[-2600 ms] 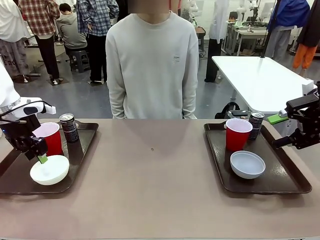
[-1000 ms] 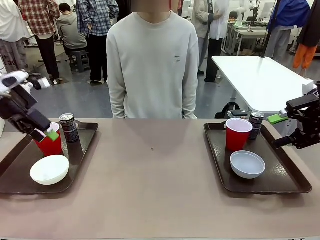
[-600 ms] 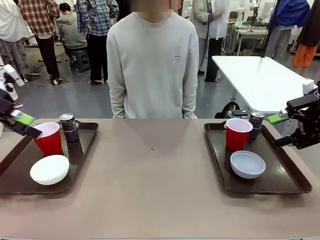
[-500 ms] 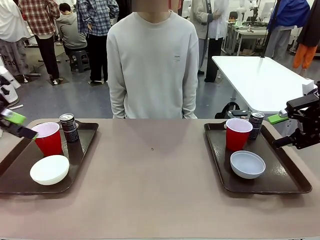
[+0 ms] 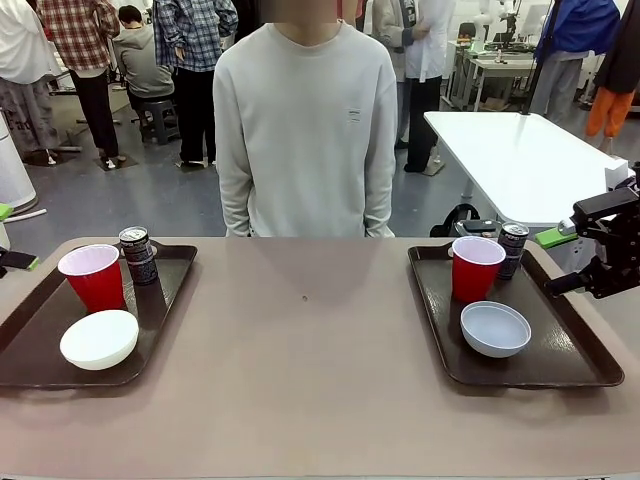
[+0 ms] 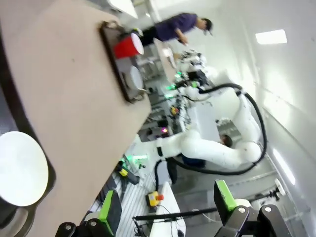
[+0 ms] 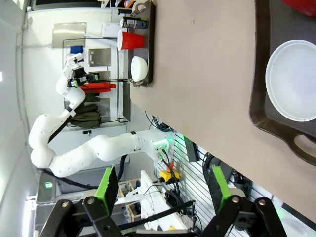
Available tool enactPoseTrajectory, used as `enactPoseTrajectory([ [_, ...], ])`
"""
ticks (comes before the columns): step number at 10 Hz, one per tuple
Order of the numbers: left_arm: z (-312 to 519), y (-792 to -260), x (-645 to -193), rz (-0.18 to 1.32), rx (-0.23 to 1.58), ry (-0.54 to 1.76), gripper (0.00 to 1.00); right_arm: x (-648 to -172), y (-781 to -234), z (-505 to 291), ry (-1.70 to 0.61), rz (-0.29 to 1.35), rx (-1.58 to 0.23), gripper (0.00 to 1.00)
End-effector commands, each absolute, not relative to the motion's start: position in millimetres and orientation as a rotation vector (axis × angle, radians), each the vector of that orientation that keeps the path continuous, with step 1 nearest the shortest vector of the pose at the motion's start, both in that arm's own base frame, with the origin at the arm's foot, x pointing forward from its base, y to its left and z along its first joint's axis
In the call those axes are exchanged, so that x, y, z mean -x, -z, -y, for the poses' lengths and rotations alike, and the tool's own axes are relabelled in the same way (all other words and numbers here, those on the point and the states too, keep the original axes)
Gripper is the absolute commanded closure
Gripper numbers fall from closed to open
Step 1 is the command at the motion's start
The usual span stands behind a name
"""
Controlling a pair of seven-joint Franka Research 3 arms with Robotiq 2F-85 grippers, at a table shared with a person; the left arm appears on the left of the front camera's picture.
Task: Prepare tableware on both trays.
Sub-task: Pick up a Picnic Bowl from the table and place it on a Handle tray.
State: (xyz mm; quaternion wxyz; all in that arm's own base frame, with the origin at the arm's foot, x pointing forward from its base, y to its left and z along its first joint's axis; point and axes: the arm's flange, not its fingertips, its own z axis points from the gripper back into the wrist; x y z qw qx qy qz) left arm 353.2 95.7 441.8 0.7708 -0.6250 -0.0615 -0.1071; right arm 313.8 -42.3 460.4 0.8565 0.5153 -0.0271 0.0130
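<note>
Both pincers are standing apart, gripping nothing: left pincer [image 6: 165, 212] at 9 o'clock, right pincer [image 7: 163, 190] at 3 o'clock beside dark brown rectangular plastic tray [image 5: 590, 370].

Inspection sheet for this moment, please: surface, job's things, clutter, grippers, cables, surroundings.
Surface: brown table, bare between the trays.
Job's things: left tray holds a cup, can and bowl; right tray holds a cup, can and bowl.
Clutter: nothing seen.
Grippers: left gripper open, empty, off the table's edge; right gripper open, empty, beside the right tray.
Cables: nothing seen on the table.
Surroundings: a person at the far side, others behind.
</note>
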Motion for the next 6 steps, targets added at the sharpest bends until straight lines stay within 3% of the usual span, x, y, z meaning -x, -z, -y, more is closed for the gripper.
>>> enactPoseTrajectory([
  [1, -93.2, -431.7, -355.3, 0.109, 1.411, 0.277, 0.00, -314.0, -459.8, 40.9, -0.044, 0.070, -1.107, 0.05],
  [6, -93.2, -431.7, -355.3, 0.109, 1.411, 0.277, 0.00, -314.0, -459.8, 40.9, -0.044, 0.070, -1.107, 0.05],
])
